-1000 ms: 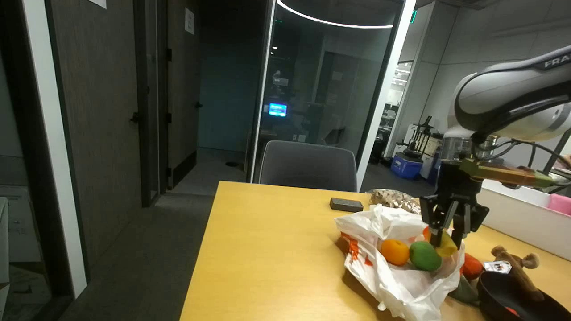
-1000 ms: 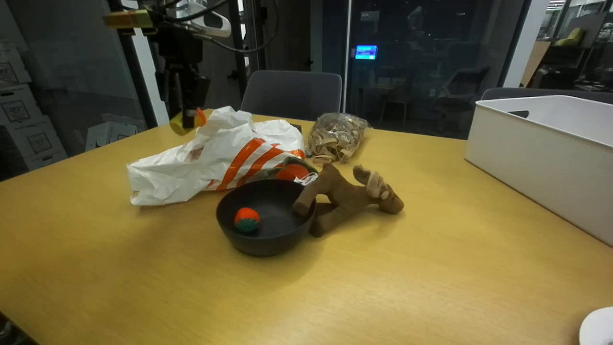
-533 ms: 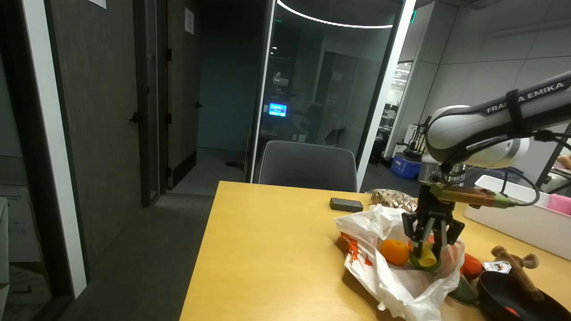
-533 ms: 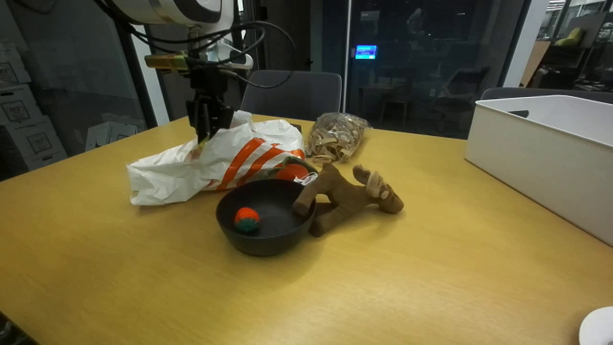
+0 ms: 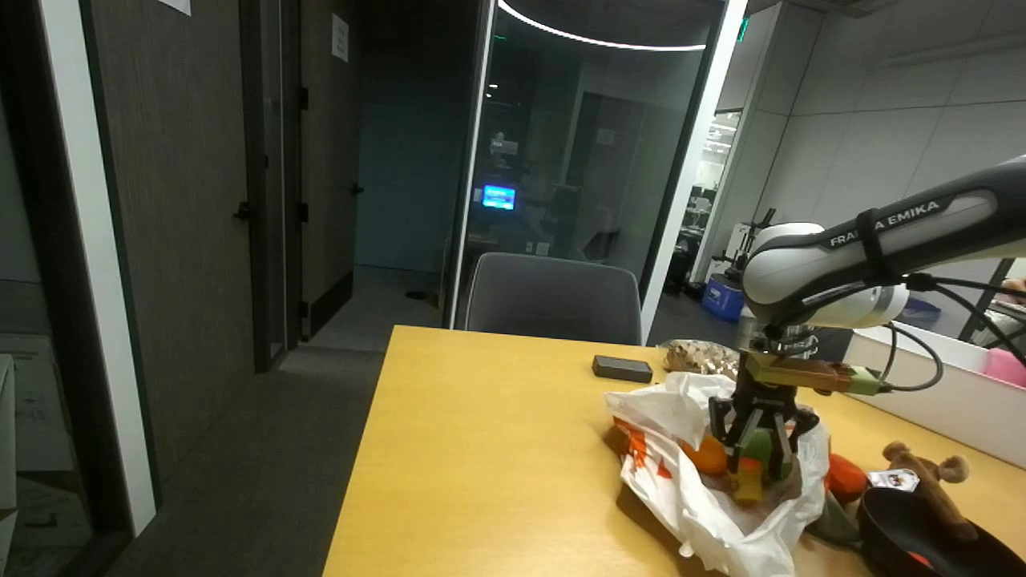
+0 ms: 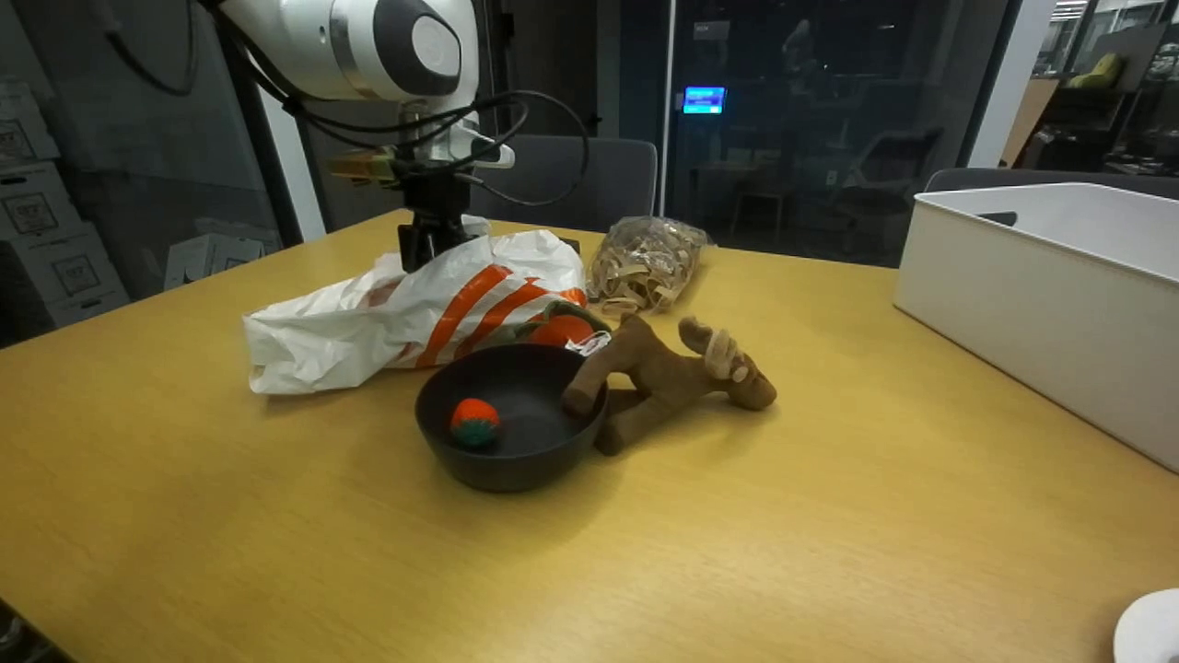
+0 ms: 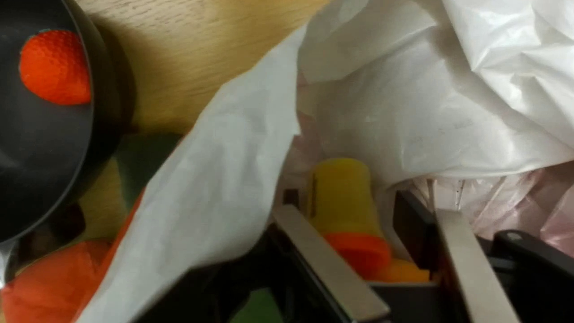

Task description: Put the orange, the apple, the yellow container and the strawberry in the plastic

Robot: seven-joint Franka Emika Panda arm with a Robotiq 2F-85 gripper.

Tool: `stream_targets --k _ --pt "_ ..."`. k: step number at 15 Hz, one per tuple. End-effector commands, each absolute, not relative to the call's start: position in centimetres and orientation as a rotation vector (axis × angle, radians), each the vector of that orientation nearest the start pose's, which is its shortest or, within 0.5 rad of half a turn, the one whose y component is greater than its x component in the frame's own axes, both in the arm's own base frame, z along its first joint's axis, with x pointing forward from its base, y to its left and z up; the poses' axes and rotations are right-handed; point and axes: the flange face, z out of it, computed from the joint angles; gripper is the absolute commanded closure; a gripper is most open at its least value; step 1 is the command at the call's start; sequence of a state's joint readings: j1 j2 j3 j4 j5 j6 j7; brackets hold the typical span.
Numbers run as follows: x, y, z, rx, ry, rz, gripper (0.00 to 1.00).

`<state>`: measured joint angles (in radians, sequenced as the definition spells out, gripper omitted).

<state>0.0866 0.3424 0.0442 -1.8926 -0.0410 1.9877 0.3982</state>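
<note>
Found the claw point(image 7: 354, 213) down inside the plastic bag point(image 5: 685, 513), spread apart, with the yellow container point(image 7: 341, 197) lying loose between its fingers point(image 7: 468, 264) and a gap beside it. Noticed a dark marking on the container, too blurred to read, and an orange lid point(image 7: 361, 252).

Going rightward in an exterior view, noted a paper sheet point(image 5: 341, 38) on a door point(image 5: 329, 160), unreadable at that size; then a light wooden table point(image 5: 449, 449), a blue screen point(image 5: 498, 197) behind glass point(image 5: 577, 136) and a grey chair point(image 5: 553, 296) at the table's far edge. Passed a dark block point(image 5: 623, 368) near the bag, then red-orange print point(image 5: 635, 446) on the bag, too creased to make out. Saw the orange point(image 5: 705, 457) inside the bag, then the apple point(image 5: 759, 443) there too, partly hidden by the claw. Came to a red object point(image 5: 847, 478) just outside the bag. Read "EMIKA" on the robot arm point(image 5: 938, 232), after letters partly covered by a black strap point(image 5: 875, 248). Spotted a small printed packet point(image 5: 894, 479), illegible, and a brown plush animal point(image 6: 682, 368) with one leg over the rim of a black bowl point(image 6: 516, 474). Located the strawberry point(image 6: 474, 424) inside that bowl.
</note>
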Motion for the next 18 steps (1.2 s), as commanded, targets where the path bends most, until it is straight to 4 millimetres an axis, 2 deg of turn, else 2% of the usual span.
stream_targets --k 1,2,3,6,8,11,14,18 --pt "59.4 6.9 32.9 -3.162 0.414 0.395 0.1" --pt "59.2 6.6 33.5 -3.15 0.416 0.417 0.03" --pt "58.5 5.9 35.0 -3.114 0.38 0.465 0.0" --pt "56.8 3.8 38.6 -2.975 0.25 0.63 0.0" --pt "55.7 1.7 41.3 -2.876 0.167 0.671 0.0" --pt "54.0 -1.9 44.4 -2.753 0.201 0.665 0.0" --pt "52.7 -6.2 44.9 -2.744 0.42 0.653 0.0" --pt "52.1 -10.1 41.8 -2.73 0.695 0.673 0.0"
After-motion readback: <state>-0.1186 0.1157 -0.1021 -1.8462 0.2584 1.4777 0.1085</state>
